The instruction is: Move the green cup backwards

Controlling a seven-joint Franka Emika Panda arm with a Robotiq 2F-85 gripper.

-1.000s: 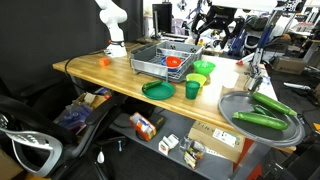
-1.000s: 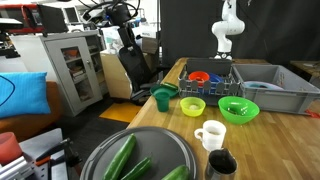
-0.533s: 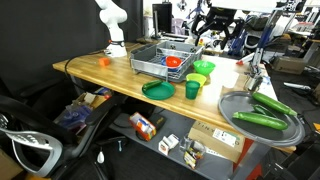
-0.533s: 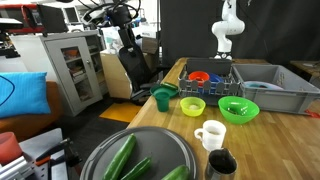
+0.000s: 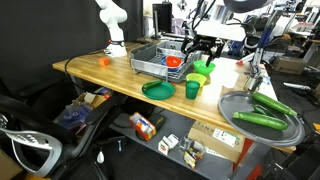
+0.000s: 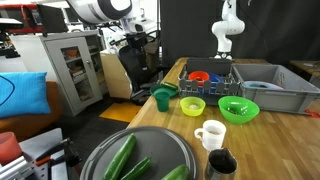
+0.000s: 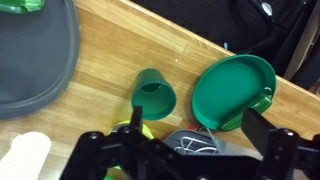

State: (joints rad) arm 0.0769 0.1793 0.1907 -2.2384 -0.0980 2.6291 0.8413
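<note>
1. Green cup (image 5: 193, 89): a small dark green tumbler standing upright on the wooden table (image 5: 100, 72), just beside the flat dark green plate (image 5: 158, 89) and not touching it. In the wrist view its open mouth faces the camera, with the plate at its side.
2. Gripper (image 5: 204, 46): it hangs in the air well above the level of the plate and touches nothing. In the wrist view its two dark fingers (image 7: 262, 130) stand wide apart with nothing between them.
3. Lime-green bowls (image 5: 197, 79): two of them sit beyond the cup as seen from the plate, one just behind the other.
4. Dish rack (image 5: 150, 62): a grey wire rack behind the plate, holding a red bowl (image 5: 174, 62).
5. Round grey tray (image 5: 245, 100): on the far side of the cup from the plate, well apart from it, carrying cucumbers (image 5: 260, 120).
6. White mug (image 6: 211, 134): in an exterior view it stands next to the tray's rim, well apart from the plate.
</note>
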